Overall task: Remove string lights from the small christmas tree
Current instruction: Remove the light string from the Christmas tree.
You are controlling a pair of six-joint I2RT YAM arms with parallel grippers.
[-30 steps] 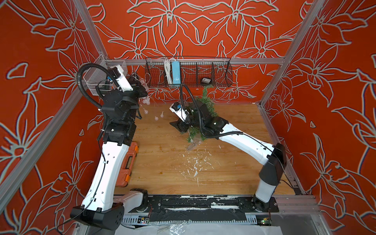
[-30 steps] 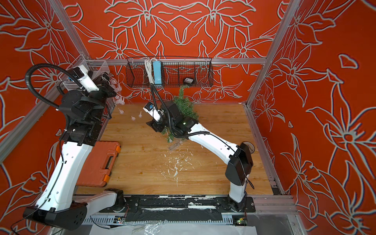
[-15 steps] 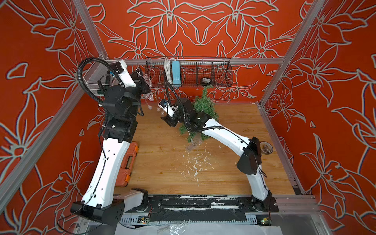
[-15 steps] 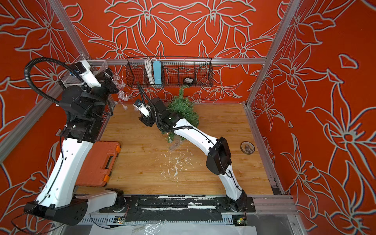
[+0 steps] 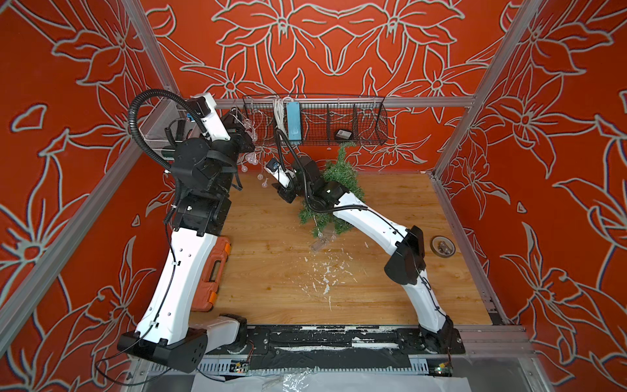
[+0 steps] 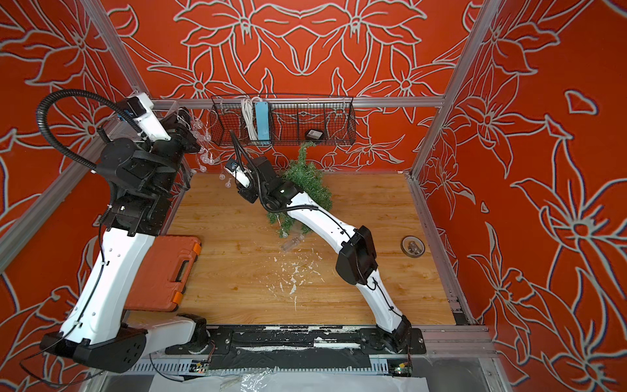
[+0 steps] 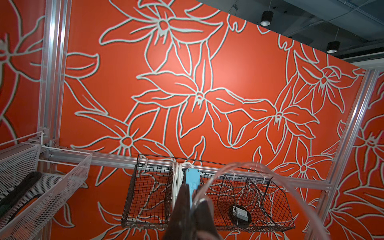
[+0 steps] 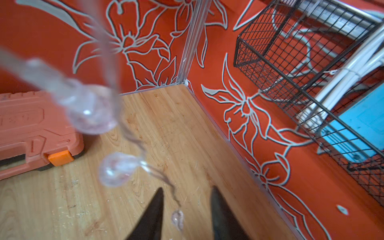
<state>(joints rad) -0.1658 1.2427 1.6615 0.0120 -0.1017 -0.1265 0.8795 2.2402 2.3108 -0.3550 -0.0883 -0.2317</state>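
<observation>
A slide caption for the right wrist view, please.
The string lights hang between the right tool's parted fingers above the table.

A wooden table (image 5: 271, 305) is enclosed by red walls (image 5: 339, 51) printed with pale flowers. An orange tool case (image 6: 163, 271) is laid flat at the table's left edge. White flecks (image 5: 325, 271) are scattered near the middle, and a small round object (image 5: 442, 246) is set near the right edge. A black wire basket (image 5: 368, 127) is hung on the back rail. In it a white cable (image 5: 278, 112) and a blue box (image 5: 293, 120) are kept side by side, with a black round object (image 5: 342, 134) farther right. A white mesh basket (image 7: 41, 180) is mounted on the left wall.
</observation>
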